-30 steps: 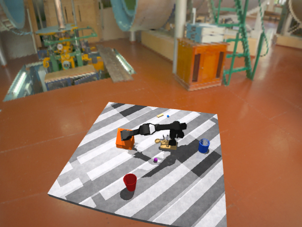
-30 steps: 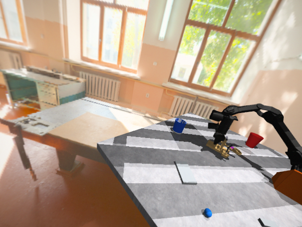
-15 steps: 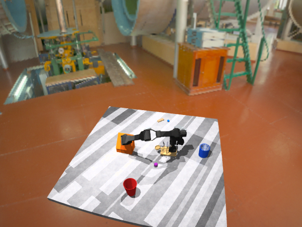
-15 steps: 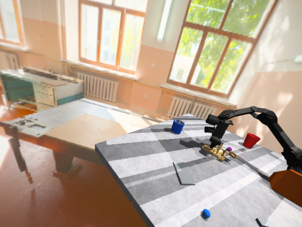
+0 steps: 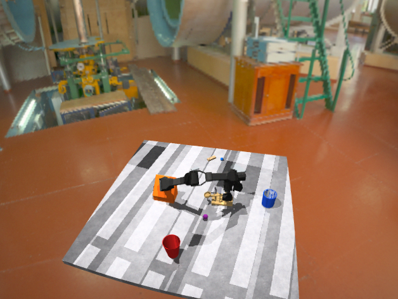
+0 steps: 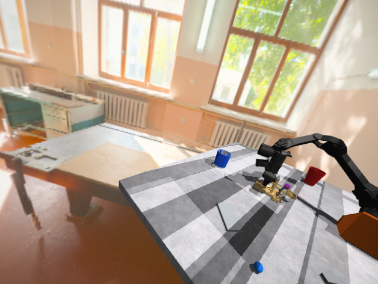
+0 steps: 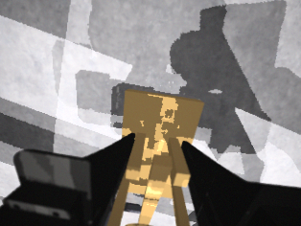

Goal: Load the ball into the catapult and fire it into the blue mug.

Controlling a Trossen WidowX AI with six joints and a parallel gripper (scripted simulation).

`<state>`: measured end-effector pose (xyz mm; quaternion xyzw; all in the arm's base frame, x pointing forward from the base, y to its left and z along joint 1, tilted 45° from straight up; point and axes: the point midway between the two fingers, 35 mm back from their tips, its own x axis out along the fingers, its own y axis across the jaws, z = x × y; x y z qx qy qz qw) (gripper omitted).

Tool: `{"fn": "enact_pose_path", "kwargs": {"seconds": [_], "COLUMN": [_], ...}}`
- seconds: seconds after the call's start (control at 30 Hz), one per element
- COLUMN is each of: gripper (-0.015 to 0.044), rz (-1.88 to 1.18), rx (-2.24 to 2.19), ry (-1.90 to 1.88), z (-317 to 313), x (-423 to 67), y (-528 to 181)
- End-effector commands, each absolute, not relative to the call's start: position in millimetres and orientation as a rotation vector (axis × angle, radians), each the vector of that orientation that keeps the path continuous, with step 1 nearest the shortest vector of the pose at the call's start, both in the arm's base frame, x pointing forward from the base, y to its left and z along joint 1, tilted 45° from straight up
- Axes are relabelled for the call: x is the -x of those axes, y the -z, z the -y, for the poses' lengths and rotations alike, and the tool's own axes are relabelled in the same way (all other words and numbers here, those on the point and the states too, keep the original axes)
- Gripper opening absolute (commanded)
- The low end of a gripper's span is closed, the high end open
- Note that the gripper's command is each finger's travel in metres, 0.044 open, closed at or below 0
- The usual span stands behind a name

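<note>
The tan catapult (image 5: 220, 202) (image 6: 275, 198) (image 7: 139, 106) stands on the table, its round cup (image 5: 207, 194) (image 6: 291, 194) on the side toward the arm's base. No ball shows in the cup. My gripper (image 5: 227, 197) (image 6: 266, 182) (image 7: 158, 141) points down at the catapult's far end and is shut on its frame, one finger on each side of the uprights. A purple ball (image 5: 205, 216) (image 6: 287, 186) lies on the table beside the catapult, on the red cup's side. The blue mug (image 5: 268, 198) (image 6: 222, 158) stands upright beyond the catapult's far end.
A red cup (image 5: 171, 246) (image 6: 314, 176) stands on the purple ball's side of the table. A blue ball (image 5: 222, 159) (image 6: 258, 267) and a small tan block (image 5: 211, 158) lie on the opposite side. A pale flat plate (image 6: 231, 218) stands between the catapult and the blue ball.
</note>
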<state>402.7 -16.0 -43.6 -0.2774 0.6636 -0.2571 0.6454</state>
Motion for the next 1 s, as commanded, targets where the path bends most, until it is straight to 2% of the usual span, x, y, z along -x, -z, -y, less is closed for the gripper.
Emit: {"fn": "enact_pose_path", "kwargs": {"seconds": [0.0, 0.2, 0.3, 0.47, 0.8, 0.97], "gripper": [0.021, 0.0367, 0.044, 0.044, 0.044, 0.044], "rz": [-1.508, -1.508, -1.509, -1.511, -1.505, -1.504], "rx": [0.63, 0.629, 0.627, 0.628, 0.636, 0.638], "ry": [0.586, 0.586, 0.581, 0.581, 0.578, 0.58], "z": [15.7, 13.7, -14.1, -54.9, -51.0, -19.6], "x": [-403.1, -403.5, -406.9, -403.2, -401.9, -401.5], "y": [43.1, 41.4, 15.4, -27.4, -22.5, 8.9]}}
